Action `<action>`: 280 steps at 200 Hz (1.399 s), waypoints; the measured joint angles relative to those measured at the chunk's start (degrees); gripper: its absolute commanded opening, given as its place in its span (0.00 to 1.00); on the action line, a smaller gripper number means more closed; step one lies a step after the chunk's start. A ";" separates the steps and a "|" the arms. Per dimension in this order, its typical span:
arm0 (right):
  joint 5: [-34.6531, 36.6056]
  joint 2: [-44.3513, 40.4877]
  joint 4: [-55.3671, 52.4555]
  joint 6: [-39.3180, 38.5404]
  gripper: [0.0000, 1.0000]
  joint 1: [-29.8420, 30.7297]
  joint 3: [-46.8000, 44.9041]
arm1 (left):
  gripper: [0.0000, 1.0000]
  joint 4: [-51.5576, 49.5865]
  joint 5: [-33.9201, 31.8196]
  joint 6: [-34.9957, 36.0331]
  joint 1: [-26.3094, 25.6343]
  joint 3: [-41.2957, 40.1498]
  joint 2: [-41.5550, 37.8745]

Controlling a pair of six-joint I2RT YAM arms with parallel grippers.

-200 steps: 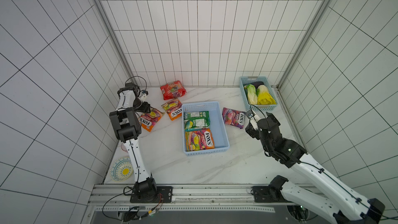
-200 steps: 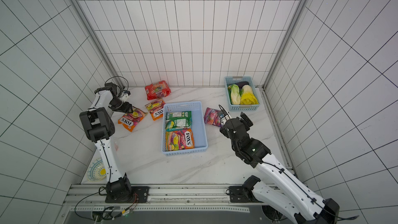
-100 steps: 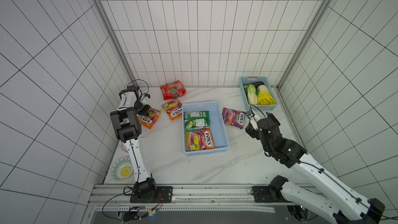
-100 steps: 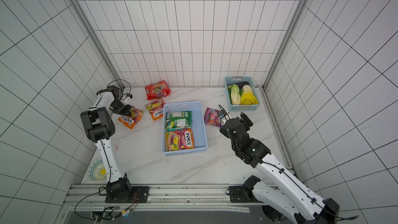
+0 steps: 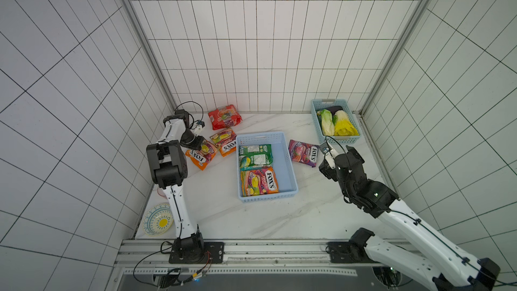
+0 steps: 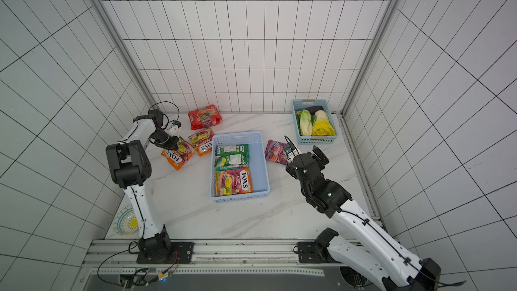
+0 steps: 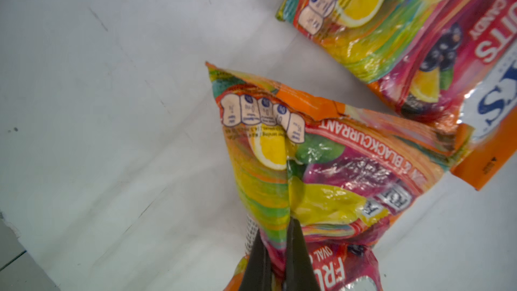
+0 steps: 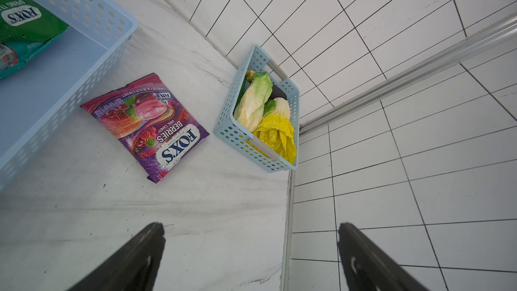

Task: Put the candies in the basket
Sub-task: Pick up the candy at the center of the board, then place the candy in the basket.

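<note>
While a fold of the orange FOX'S bag (image 7: 321, 163) is being pinched between the tightly closed jaws of the left gripper (image 7: 275, 228), that bag is lying on the marble tabletop (image 5: 223, 214), beside a second orange bag (image 5: 225, 141), outside the pale blue basket (image 5: 288, 163). The right gripper (image 8: 251, 228) is being held wide open, empty, near the purple Berries bag (image 8: 145, 124). A green bag (image 5: 256, 156) and a Fruits bag (image 5: 258, 181) are lying in the basket.

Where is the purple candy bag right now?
In both top views the purple candy bag lies flat on the table, just outside the large basket on the robot's right side, with the vegetable basket farther back.
</note>
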 measured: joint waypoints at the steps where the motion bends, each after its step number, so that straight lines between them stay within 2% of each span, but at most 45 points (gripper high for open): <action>1: 0.02 0.00 0.00 0.00 0.99 0.00 0.00 | 0.00 0.02 0.00 0.00 -0.02 0.00 -0.04; 96: 0.00 0.00 0.00 0.00 0.99 0.00 0.00 | 0.00 -1.95 1.22 -0.63 -3.89 -1.07 -6.60; 134: 0.00 0.00 0.00 0.00 0.99 -0.02 0.00 | 0.00 -2.84 2.69 -0.74 -6.58 -3.08 -13.94; 185: 0.00 0.00 0.00 0.00 0.99 -0.31 0.00 | 0.00 -2.62 4.33 -0.70 -18.01 -5.60 -25.51; 212: 0.00 -0.02 0.00 0.00 0.99 -0.42 0.00 | 0.00 -1.90 6.47 -1.55 -23.96 -6.54 -28.28; 280: 0.00 -0.61 0.00 0.00 0.99 -0.42 0.00 | 0.00 -1.51 10.08 1.01 -34.36 -9.35 -31.50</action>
